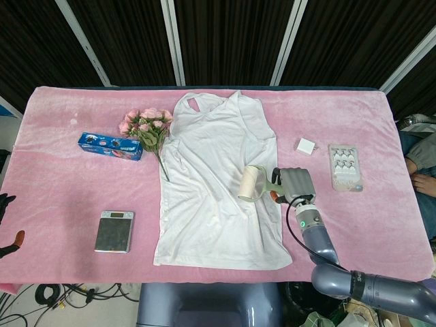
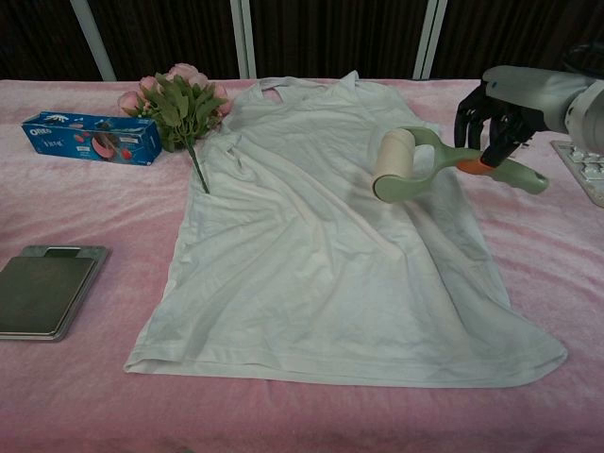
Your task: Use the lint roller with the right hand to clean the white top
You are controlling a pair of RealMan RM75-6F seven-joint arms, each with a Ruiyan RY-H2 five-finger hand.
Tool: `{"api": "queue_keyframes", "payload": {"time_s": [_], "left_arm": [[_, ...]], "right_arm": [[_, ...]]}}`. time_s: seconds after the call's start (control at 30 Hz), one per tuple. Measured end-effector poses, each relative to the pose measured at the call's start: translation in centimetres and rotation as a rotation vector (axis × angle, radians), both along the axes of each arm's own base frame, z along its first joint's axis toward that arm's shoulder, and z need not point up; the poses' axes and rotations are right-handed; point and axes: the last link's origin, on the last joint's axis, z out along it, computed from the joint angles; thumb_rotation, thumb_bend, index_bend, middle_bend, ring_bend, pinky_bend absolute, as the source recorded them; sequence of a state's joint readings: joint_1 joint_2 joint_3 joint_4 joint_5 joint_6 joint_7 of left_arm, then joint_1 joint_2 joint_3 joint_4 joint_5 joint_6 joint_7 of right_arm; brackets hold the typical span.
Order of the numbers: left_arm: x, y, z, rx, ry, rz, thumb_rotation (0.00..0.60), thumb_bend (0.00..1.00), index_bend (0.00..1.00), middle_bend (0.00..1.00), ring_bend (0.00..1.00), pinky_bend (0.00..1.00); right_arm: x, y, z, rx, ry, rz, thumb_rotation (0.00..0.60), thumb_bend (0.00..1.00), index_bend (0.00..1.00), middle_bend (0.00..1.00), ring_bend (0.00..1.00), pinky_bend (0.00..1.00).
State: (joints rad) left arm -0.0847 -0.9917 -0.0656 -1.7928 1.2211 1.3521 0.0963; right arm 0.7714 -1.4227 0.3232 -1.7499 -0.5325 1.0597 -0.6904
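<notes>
The white top (image 1: 219, 180) (image 2: 321, 236) lies flat on the pink table cover, neck toward the far edge. My right hand (image 1: 291, 185) (image 2: 493, 121) grips the green handle of the lint roller (image 1: 251, 184) (image 2: 401, 166). The roller's cream drum sits over the top's right side, near the armhole; whether it touches the cloth I cannot tell. At the left edge of the head view, dark fingers of my left hand (image 1: 5, 201) show over the pink table cover, holding nothing I can see.
A bunch of pink flowers (image 1: 146, 127) (image 2: 175, 99) and a blue biscuit box (image 1: 109, 146) (image 2: 92, 137) lie left of the top. A grey scale (image 1: 114, 231) (image 2: 42, 290) sits front left. A white charger (image 1: 306, 146) and a blister pack (image 1: 345, 165) lie right.
</notes>
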Motion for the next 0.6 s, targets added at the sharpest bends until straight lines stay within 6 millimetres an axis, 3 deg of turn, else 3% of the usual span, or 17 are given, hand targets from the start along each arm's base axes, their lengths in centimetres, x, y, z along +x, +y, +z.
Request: {"api": "queue_keyframes", "payload": {"time_s": [0.23,0.6], "left_arm": [[0.0,0.1,0.0,-0.001,0.0,0.0,0.6,0.39,0.12,0.06,0.04,0.04],[0.0,0.1,0.0,-0.001,-0.003,0.002,0.6,0.39,0.12,0.06,0.04,0.04]], "right_arm": [[2.9,-1.2,-1.0,0.018,-0.013,0.026,0.6,0.59,0.7,0.58,0.58,0.41],[7.7,-1.8,-4.3,0.06,-0.016,0.079,0.6,0.61,0.71,0.58,0.59,0.41]]}}
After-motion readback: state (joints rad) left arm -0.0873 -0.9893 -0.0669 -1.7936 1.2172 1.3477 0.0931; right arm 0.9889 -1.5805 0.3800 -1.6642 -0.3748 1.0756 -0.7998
